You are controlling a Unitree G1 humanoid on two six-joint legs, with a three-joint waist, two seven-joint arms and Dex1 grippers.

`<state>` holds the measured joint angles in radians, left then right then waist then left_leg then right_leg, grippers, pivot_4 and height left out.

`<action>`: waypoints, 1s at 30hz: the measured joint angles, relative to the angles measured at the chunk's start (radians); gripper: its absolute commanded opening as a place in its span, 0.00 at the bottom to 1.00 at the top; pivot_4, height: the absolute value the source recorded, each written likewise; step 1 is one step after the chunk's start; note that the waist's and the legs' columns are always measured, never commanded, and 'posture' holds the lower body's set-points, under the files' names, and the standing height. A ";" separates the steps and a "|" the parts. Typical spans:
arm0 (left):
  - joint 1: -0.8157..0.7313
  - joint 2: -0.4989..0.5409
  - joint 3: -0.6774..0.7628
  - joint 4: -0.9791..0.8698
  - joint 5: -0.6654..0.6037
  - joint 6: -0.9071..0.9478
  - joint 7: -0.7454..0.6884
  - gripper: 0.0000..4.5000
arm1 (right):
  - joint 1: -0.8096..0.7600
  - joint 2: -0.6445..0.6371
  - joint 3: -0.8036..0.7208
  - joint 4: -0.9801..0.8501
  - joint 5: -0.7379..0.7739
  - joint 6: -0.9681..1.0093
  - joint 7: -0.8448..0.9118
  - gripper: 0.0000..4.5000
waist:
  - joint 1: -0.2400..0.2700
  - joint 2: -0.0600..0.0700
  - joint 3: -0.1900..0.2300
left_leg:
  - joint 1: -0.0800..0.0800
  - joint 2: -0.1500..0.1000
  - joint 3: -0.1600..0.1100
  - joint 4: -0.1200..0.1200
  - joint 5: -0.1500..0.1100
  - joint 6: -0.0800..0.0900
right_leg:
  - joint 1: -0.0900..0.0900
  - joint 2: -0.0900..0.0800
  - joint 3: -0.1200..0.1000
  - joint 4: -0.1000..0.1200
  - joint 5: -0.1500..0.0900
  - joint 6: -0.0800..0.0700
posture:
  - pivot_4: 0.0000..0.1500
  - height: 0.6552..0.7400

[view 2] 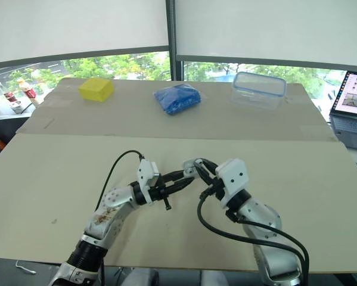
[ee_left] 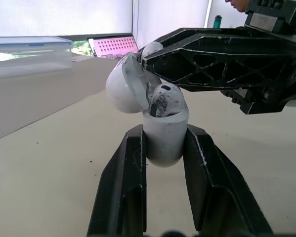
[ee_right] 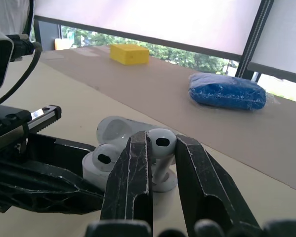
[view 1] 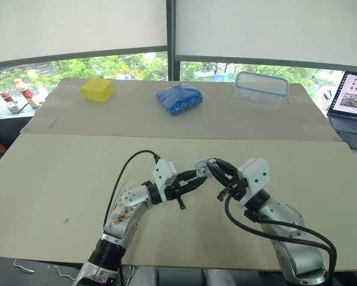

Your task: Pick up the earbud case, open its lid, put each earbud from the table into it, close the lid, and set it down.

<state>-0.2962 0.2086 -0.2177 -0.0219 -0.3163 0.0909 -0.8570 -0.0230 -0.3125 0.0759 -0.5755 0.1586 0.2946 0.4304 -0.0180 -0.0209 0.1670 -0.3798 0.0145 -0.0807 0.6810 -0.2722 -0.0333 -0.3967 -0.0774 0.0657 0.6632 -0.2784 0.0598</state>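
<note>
The left pincer (view 1: pixel 193 177) is clenched on the lower body of the earbud case (ee_left: pixel 163 143), holding it above the near surface (view 1: pixel 59 179) with the lid (ee_left: pixel 122 88) hinged back. One earbud (ee_left: pixel 165 101) sits in the case. The right pincer (ee_right: pixel 161 139) grips the second earbud (ee_right: pixel 160 144) by its head, just beside the open case.

The main risk is likely a missed socket. If the stem meets the rim or the seated earbud, the push could twist the smooth, rounded case in its grip or pop the seated one out. A right finger brushing the lid could knock it shut early. If the right pincer releases too soon, the earbud would drop onto the surface.

The left wrist view shows how the case is clamped, low on both sides, and that a right finger (ee_left: pixel 212 64) reaches over the lid. The right wrist view shows the pinch on the second earbud, with the stem pointing down between the fingers. The eye views show the arms meeting mid-surface, well apart from the yellow block (view 1: pixel 98 89), the blue bag (view 1: pixel 179 98) and the clear box (view 1: pixel 260 89).
</note>
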 measured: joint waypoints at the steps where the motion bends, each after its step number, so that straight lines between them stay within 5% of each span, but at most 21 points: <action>1: 0.000 0.000 0.000 0.000 0.000 0.001 0.000 0.13 | 0.001 -0.002 0.005 0.003 -0.011 -0.010 0.000 0.07 | 0.000 0.000 0.000 | 0.000 0.000 0.000 0.000 0.000 0.000 | 0.000 0.000 0.000 0.000 0.000 0.000 | 1.00 0.42; 13: 0.000 -0.002 -0.001 0.000 0.001 0.013 -0.002 0.13 | 0.018 -0.029 0.038 0.037 -0.119 -0.117 -0.019 0.07 | 0.000 0.000 0.000 | -0.002 0.000 0.000 0.000 0.000 0.000 | -0.003 0.000 0.000 0.001 0.000 0.000 | 1.00 0.42; 15: 0.000 -0.003 -0.003 0.000 0.001 0.017 -0.007 0.13 | 0.030 -0.028 0.038 0.037 -0.116 -0.123 -0.018 0.31 | 0.000 0.000 0.000 | -0.003 0.000 0.000 0.000 0.000 0.000 | -0.003 0.000 0.000 0.001 0.000 0.000 | 1.00 0.42; 19: 0.000 0.000 0.008 0.001 0.001 0.017 0.000 0.13 | 0.038 -0.029 0.031 0.029 -0.096 -0.107 -0.016 0.60 | 0.000 0.000 0.000 | -0.004 0.000 0.000 0.000 0.000 0.000 | -0.005 0.000 0.000 0.002 0.000 0.000 | 1.00 0.42; 24: -0.002 -0.002 0.010 0.000 0.001 0.016 0.000 0.13 | 0.069 -0.061 -0.014 -0.072 0.009 0.005 0.020 0.61 | 0.003 0.000 0.000 | -0.006 0.000 0.000 0.000 0.000 0.000 | -0.005 0.000 0.000 0.001 0.000 0.000 | 1.00 0.42; 30: -0.003 0.011 0.013 0.002 0.002 0.005 -0.017 0.13 | 0.098 -0.219 -0.292 -0.203 0.228 0.210 0.062 0.61 | 0.004 0.000 0.000 | -0.005 0.000 0.000 0.001 0.000 0.000 | -0.005 0.000 0.000 0.002 0.000 0.000 | 1.00 0.42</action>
<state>-0.2994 0.2191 -0.2049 -0.0200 -0.3146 0.0957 -0.8740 0.0749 -0.5311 -0.2164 -0.7783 0.3862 0.5046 0.4922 -0.0138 -0.0209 0.1670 -0.3851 0.0144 -0.0806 0.6825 -0.2721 -0.0333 -0.4016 -0.0773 0.0661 0.6648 -0.2781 0.0594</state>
